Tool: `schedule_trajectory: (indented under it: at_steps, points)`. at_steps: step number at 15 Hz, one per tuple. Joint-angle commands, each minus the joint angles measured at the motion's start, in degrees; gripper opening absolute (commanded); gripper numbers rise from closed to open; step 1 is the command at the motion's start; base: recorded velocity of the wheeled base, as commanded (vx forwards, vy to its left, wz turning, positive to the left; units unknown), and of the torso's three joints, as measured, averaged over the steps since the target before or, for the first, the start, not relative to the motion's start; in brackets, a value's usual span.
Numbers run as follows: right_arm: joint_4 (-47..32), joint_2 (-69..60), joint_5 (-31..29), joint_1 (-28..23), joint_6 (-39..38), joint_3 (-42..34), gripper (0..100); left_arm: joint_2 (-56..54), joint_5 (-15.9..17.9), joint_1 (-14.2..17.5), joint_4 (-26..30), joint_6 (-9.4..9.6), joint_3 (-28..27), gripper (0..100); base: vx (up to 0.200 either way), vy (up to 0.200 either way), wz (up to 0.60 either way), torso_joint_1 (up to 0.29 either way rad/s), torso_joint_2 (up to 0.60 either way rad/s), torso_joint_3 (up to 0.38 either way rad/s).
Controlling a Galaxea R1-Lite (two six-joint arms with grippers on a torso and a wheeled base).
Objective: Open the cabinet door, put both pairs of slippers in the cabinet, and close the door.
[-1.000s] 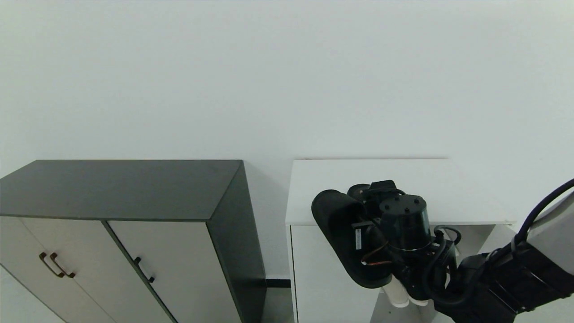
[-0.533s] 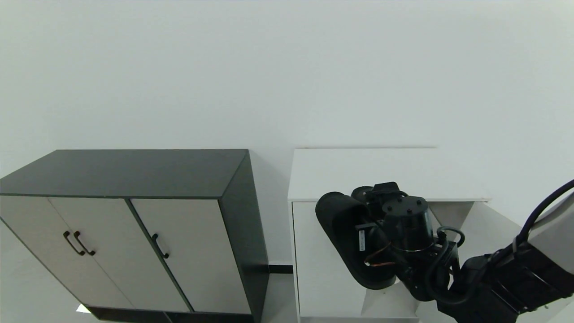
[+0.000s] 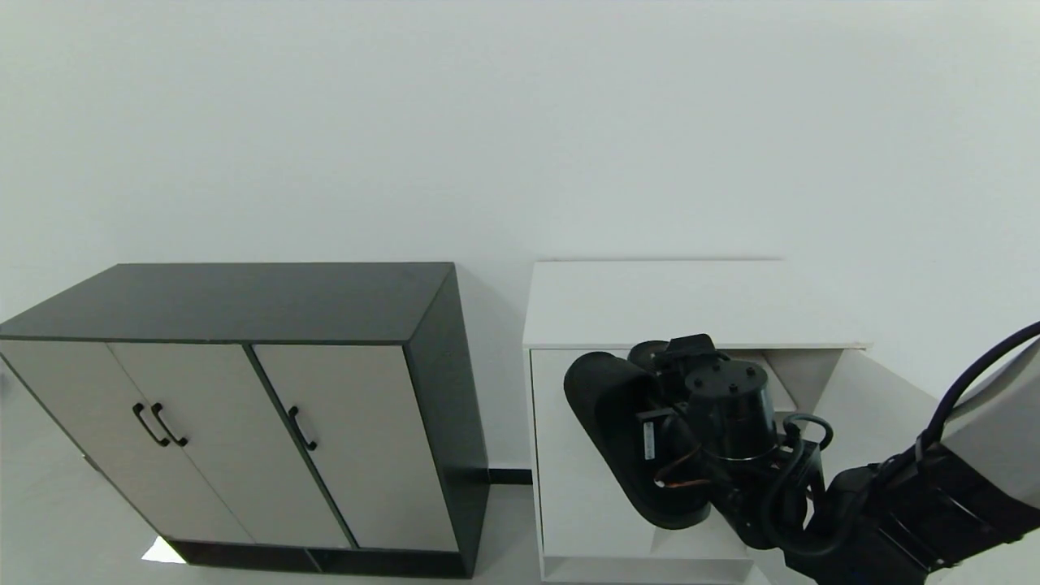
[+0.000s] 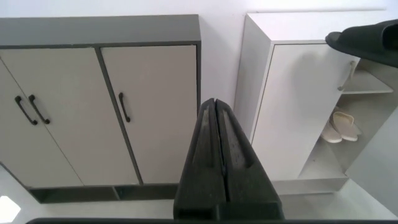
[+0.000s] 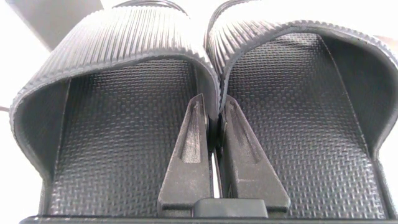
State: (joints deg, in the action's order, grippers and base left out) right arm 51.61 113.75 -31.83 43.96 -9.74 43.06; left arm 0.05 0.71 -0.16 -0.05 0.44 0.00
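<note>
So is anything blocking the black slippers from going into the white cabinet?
Nothing I can see. The right claw holds the black slippers in front of the white cabinet, whose right side is open. White slippers lie on a lower shelf inside, below the way in.

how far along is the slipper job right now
Done: the white cabinet is open and a pair of white slippers lies on a shelf inside. In hand: the right gripper is shut on the black slippers, held in front of the opening. Left: set the black pair inside and close the door. The left gripper is shut and empty.
</note>
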Motion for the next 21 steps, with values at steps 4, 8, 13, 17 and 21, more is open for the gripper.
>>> schedule_trajectory:
  at_steps: [4,8,13,17,21]
  points:
    - [0.9,0.5,-0.2,0.0,0.1,0.0,0,0.0,0.0,0.0,0.0,0.00,0.0,0,0.000,0.000,0.00,0.000,0.00,0.000]
    - [0.9,0.5,-0.2,0.0,0.1,0.0,0,0.0,0.0,0.0,0.0,0.00,0.0,0,0.000,-0.050,0.00,0.001,0.00,0.001]
    - [0.9,0.5,-0.1,0.0,0.0,-0.1,0,0.0,0.0,0.0,0.0,0.00,0.0,0,0.000,-0.200,0.00,0.005,0.00,0.004]
    - [1.2,0.4,0.0,0.0,-0.1,-0.3,0,0.0,0.0,0.0,0.0,0.00,0.0,0,0.000,-0.200,0.00,0.000,0.00,0.004]
    - [1.4,0.2,-0.1,0.0,-0.1,-0.5,0,0.0,0.1,0.0,0.0,0.00,0.0,0,0.000,-0.200,0.00,0.001,0.00,0.011]
